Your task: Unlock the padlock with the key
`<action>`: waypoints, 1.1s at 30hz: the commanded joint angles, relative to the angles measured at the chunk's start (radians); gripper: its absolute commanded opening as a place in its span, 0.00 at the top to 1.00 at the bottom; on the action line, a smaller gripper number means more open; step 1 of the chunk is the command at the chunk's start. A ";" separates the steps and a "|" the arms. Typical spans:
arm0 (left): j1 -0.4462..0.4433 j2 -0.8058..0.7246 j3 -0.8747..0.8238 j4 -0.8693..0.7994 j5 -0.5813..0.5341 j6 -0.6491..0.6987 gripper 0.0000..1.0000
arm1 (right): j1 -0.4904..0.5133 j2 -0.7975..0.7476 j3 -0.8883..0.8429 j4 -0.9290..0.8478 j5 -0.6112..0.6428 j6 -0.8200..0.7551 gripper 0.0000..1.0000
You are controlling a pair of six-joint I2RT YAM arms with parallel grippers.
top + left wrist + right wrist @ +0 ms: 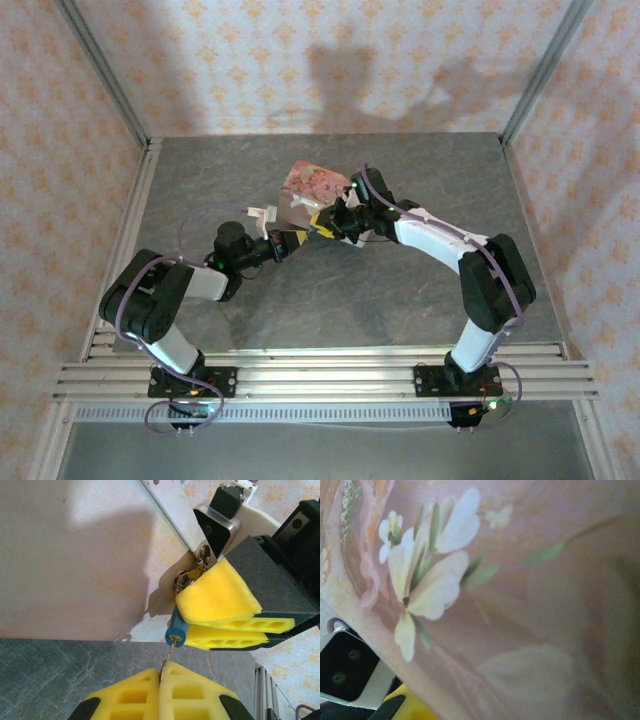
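Observation:
In the left wrist view the small blue padlock [176, 631] is clamped between my right gripper's yellow fingers [220, 597], keyhole end facing down. Its silver shackle [187, 577] sits at the edge of the pink box [75, 555]. My left gripper [161, 672] is shut on the thin pale key [170, 655], whose tip is at the padlock's keyhole. From above, both grippers meet at the box's near edge, the left gripper [296, 240] and the right gripper [335, 225] almost touching.
The pink illustrated tin box [310, 185] stands tilted near the middle of the grey table [430, 180], and its flowered face [520, 605] is very close to the right wrist camera. Patterned walls surround the table on three sides.

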 commanded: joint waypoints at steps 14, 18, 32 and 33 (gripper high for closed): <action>-0.066 -0.033 0.021 0.009 -0.107 0.058 1.00 | 0.021 0.024 0.031 -0.016 -0.146 0.005 1.00; -0.058 -0.047 0.013 0.018 -0.123 0.047 1.00 | 0.020 0.023 0.031 -0.032 -0.160 -0.005 1.00; -0.023 -0.057 0.013 -0.026 -0.051 0.056 1.00 | 0.020 0.032 0.085 -0.141 -0.193 -0.078 1.00; -0.021 -0.055 0.014 -0.029 -0.038 0.059 1.00 | 0.020 0.032 0.091 -0.151 -0.193 -0.085 1.00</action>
